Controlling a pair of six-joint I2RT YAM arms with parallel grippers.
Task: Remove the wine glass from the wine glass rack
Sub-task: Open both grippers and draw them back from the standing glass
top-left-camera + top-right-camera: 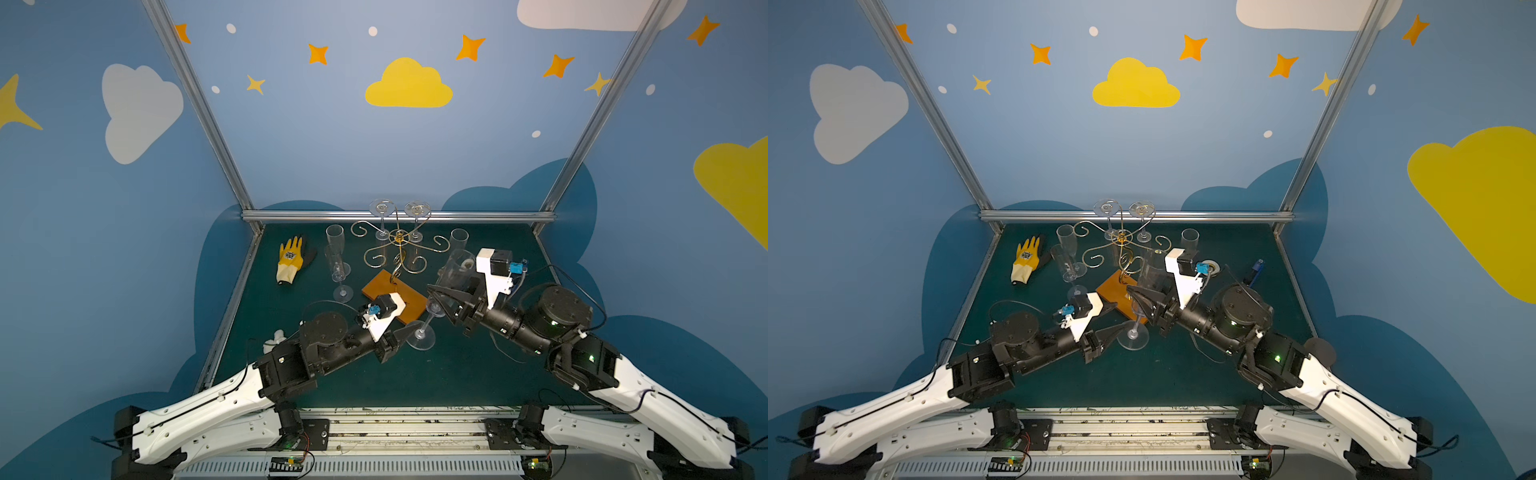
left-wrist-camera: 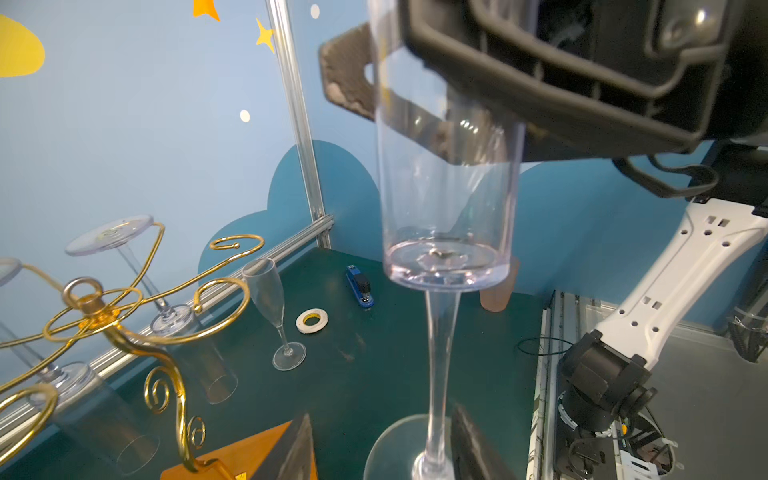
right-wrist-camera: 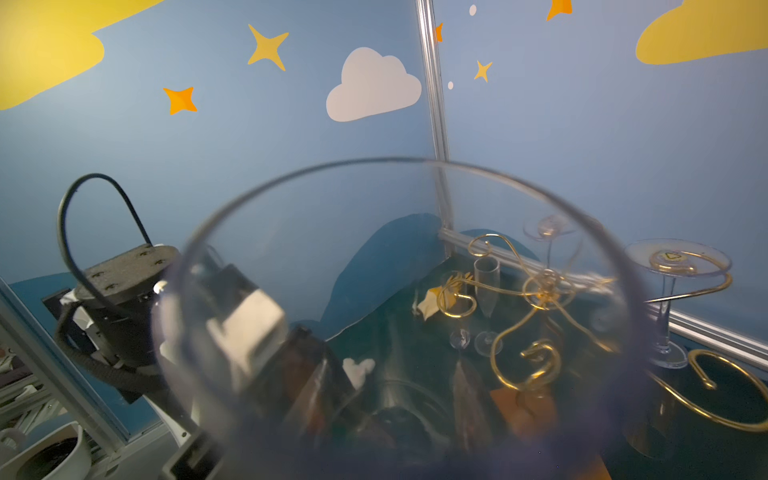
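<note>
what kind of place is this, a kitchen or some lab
Probably a staged robot test booth, not a kitchen: aluminium frame posts, cloud-and-star painted walls, and two arms bolted to a rail at a green table.

Dark green surface [image 1: 415, 374]. Left rear: yellow glove [image 1: 289, 259] lying flat, with two clear flutes [image 1: 337, 266] standing upright just beside it. Middle: wine glass rack [image 1: 411, 297] on its orange base. Right rear: third flute [image 1: 459, 241], tape roll [image 2: 311, 321], blue stapler [image 2: 360, 286]. Front middle: wine glass [image 1: 424, 328], foot low; contact unclear.

Clear wine glass [image 2: 444, 216] is upright beside the gold wine glass rack [image 1: 400, 237].
</note>
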